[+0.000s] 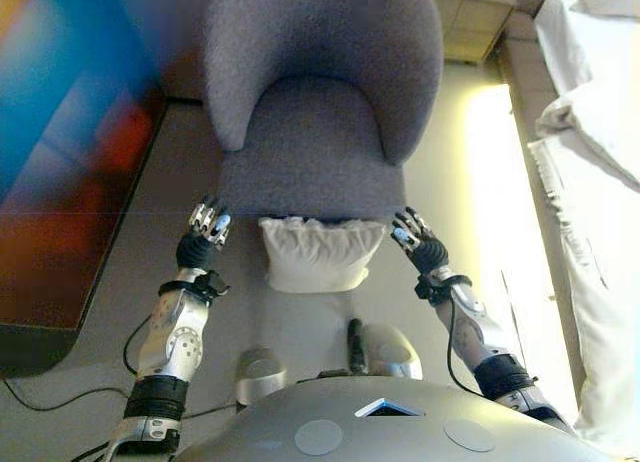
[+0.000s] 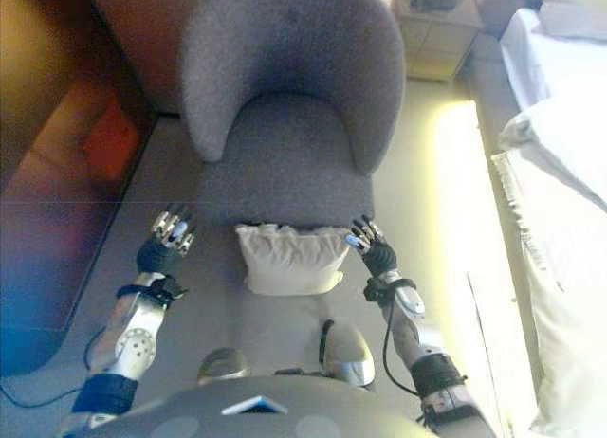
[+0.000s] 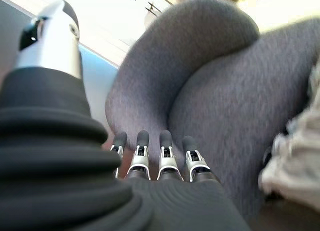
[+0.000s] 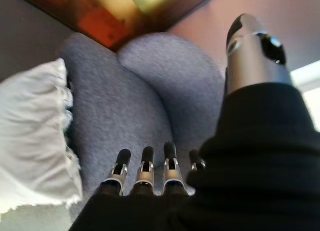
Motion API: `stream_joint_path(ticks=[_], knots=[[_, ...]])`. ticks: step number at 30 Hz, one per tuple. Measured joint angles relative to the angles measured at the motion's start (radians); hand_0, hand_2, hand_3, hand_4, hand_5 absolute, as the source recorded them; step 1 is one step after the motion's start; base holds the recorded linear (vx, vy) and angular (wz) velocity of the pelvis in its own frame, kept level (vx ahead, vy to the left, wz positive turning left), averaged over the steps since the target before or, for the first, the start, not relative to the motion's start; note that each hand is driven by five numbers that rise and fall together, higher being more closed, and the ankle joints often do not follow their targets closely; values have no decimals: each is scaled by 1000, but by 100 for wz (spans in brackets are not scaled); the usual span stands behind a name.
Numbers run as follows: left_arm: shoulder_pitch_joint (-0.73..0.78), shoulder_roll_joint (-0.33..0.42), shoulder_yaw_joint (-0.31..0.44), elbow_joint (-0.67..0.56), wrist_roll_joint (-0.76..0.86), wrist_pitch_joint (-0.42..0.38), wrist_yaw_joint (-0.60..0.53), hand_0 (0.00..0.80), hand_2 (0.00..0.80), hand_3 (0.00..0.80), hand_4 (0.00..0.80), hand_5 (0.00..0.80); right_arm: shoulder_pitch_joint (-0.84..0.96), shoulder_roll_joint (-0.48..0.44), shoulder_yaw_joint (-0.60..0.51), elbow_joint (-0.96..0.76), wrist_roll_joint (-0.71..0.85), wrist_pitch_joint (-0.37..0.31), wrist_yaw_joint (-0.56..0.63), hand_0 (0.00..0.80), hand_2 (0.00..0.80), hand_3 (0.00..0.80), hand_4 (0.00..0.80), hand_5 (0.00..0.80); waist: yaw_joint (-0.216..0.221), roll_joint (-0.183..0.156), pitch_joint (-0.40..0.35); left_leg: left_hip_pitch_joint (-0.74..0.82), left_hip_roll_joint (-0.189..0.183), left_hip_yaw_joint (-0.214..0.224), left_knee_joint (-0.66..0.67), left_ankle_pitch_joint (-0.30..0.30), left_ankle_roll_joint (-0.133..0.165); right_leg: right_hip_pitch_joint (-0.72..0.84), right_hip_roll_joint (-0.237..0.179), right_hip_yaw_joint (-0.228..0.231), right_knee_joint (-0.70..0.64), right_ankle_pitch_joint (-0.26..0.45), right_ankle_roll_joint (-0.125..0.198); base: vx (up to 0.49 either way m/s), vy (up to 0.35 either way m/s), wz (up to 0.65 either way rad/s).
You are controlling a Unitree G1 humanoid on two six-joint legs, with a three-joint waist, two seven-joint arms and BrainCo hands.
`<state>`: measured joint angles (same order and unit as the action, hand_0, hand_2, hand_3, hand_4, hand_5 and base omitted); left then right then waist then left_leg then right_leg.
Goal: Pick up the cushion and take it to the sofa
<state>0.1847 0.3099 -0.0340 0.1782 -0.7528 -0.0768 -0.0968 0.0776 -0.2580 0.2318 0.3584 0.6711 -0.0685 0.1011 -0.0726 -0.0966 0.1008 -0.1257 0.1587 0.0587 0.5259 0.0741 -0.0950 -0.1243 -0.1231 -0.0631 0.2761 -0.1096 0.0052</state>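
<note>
Grey armchair (image 1: 320, 112); white cushion (image 1: 312, 254) leans against its front, between open hands

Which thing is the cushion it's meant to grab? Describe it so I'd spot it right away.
Find the big grey armchair in the middle of the head views. At the foot of its seat's front edge lies the cushion, between the left robot hand and the right robot hand, both open. It is the only small white, frilly-edged thing against the grey.
</note>
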Motion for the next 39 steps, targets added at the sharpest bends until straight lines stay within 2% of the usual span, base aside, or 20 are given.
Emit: stream_joint_path(ticks=[1, 3, 5, 9, 12, 14, 16, 17, 19, 23, 25, 27, 28, 29, 30, 31, 32, 34, 36, 39], knots=[[-1, -8, -14, -1, -3, 1, 0, 0, 0, 0, 0, 0, 10, -3, -3, 1, 0, -4, -2, 0, 0, 0, 0, 0, 5, 8, -2, -17, 9, 4, 7, -21, 4, 2, 8, -1, -8, 3, -7, 232, 176, -13], [-8, -19, -26, -2, -7, 2, -4, 0, 0, 0, 0, 0, 29, -21, -10, 1, 0, -8, -6, 0, 0, 0, 0, 0, 2, 57, -11, -26, 45, 46, -60, -40, 0, 22, 36, -26, -41, 9, -21, 227, 174, 5], [-21, -18, -24, -7, -8, 2, -9, 0, 0, 0, 0, 0, 55, -22, -16, 1, 0, -11, -12, 0, 0, 0, 0, 0, 8, 68, -8, -26, 70, 79, -197, -40, -1, 31, 49, -45, -59, 13, -32, 243, 112, 22], [-12, -18, -24, -7, -9, 4, -32, 0, 0, 0, 0, 0, 94, -31, -34, -5, 0, -26, -10, 0, 0, 0, 0, 0, 37, 85, 23, -3, 79, 60, -472, -41, -11, 55, 58, -27, -85, 17, -33, 332, 82, -3], [5, -24, -20, -7, -9, 3, -42, 0, 0, 0, 0, 0, 117, -35, -56, -7, 0, -28, 6, 0, 0, 0, 0, 0, 64, 125, 44, 27, 76, 41, -553, -42, -10, 72, 61, 26, -98, 10, -3, 326, 100, -44], [37, -42, -5, -8, -10, 1, -53, 0, 0, 0, 0, 0, 130, -53, -58, -19, -1, -28, 18, 0, 0, 0, 0, 0, 71, 185, 40, 55, 79, 51, -555, -47, -38, 86, 72, 46, -102, 14, 47, 250, 133, -62], [57, -30, 29, -20, -16, -1, -61, 0, 0, 0, 0, 0, 149, -32, -56, -37, -1, -28, 26, 0, 0, 0, 0, 0, 91, 162, 52, 76, 56, 109, -537, 5, -38, 60, 43, 52, 24, -53, 69, 236, 162, -59], [71, -14, 36, -37, -16, -1, -65, 0, 0, 0, 0, 0, 159, -23, -55, -46, -1, -30, 25, 0, 0, 0, 0, 0, 88, 140, 49, 82, 36, 116, -525, 38, -39, 82, 27, 48, 31, -101, 80, 301, 217, -22], [65, -6, 39, -48, -17, -1, -82, 0, 0, 0, 0, 0, 155, -19, -54, -44, 0, -36, 12, 0, 0, 0, 0, 0, 88, 116, 43, 80, 6, 109, -479, 6, -34, 120, -7, 53, -35, -100, 91, 217, 157, -4], [25, 4, 38, -56, -27, -5, -84, 0, 0, 0, 0, 0, 111, -19, -53, -46, 2, -36, -24, 0, 0, 0, 0, 0, 91, 108, 46, 65, -29, 96, -403, -58, -18, 161, -41, 55, -101, -63, 125, 197, 177, -11], [-11, 10, 38, -56, -27, -5, -100, 0, 0, 0, 0, 0, 78, -18, -53, -46, 8, -36, -39, 0, 0, 0, 0, 0, 106, 105, 48, 30, -43, 88, -318, -99, 9, 155, -55, 50, -72, -62, 124, 165, 222, -10], [-41, 8, 31, -52, -26, -6, -122, 0, 0, 0, 0, 0, 48, -10, -53, -39, 8, -41, -54, 0, 0, 0, 0, 0, 117, 117, 47, 24, -65, 69, -297, -164, 58, 116, -58, 41, 12, -61, 121, 191, 285, -16], [-46, 12, 27, -50, -24, -6, -129, 0, 0, 0, 0, 0, 26, 1, -55, -35, 8, -44, -65, 0, 0, 0, 0, 0, 118, 118, 47, 29, -92, 45, -300, -173, 53, 62, -74, 41, 100, -61, 120, 201, 266, -35], [-47, 14, 22, -47, -23, -6, -128, 0, 0, 0, 0, 0, 11, 7, -54, -36, 8, -47, -68, 0, 0, 0, 0, 0, 118, 122, 49, 29, -96, 50, -296, -180, 47, 21, -88, 34, 179, -53, 109, 203, 210, -31], [-46, 14, 15, -45, -23, -2, -125, 0, 0, 0, 0, 0, 5, 20, -50, -37, 7, -48, -68, 0, 0, 0, 0, 0, 114, 131, 54, 37, -100, 52, -281, -189, 54, -9, -93, 22, 253, -19, 62, 203, 146, -23], [-41, 14, 15, -47, -24, 2, -126, 0, 0, 0, 0, 0, 11, 24, -28, -37, 7, -48, -67, 0, 0, 0, 0, 0, 114, 141, 58, 63, -92, 59, -285, -195, 62, -23, -92, 16, 287, 37, 41, 186, 41, -20], [-33, 20, 18, -49, -24, 2, -125, 0, 0, 0, 0, 0, 22, 27, -9, -37, 4, -48, -65, 0, 0, 0, 0, 0, 118, 147, 56, 77, -81, 78, -304, -193, 72, -22, -108, 1, 302, 53, 41, 181, -88, -28], [-13, 48, 25, -50, -24, 2, -124, 0, 0, 0, 0, 0, 42, 41, 8, -37, -4, -48, -62, 0, 0, 0, 0, 0, 123, 118, 41, 99, -88, 116, -317, -186, 77, -39, -155, -55, 315, 48, 44, 182, -201, -33], [12, 64, 27, -47, -25, 2, -121, 0, 0, 0, 0, 0, 44, 48, 8, -38, -4, -49, -56, 0, 0, 0, 0, 0, 117, 106, 37, 101, -96, 133, -344, -179, 82, -34, -182, -83, 167, 40, 90, 213, -233, -37], [17, 62, 22, -38, -26, 0, -121, 0, 0, 0, 0, 0, 62, 45, 8, -37, -3, -46, -43, 0, 0, 0, 0, 0, 101, 90, 40, 133, -116, 128, -412, -148, 80, 3, -190, -81, -140, 105, 178, 222, -150, -12]])
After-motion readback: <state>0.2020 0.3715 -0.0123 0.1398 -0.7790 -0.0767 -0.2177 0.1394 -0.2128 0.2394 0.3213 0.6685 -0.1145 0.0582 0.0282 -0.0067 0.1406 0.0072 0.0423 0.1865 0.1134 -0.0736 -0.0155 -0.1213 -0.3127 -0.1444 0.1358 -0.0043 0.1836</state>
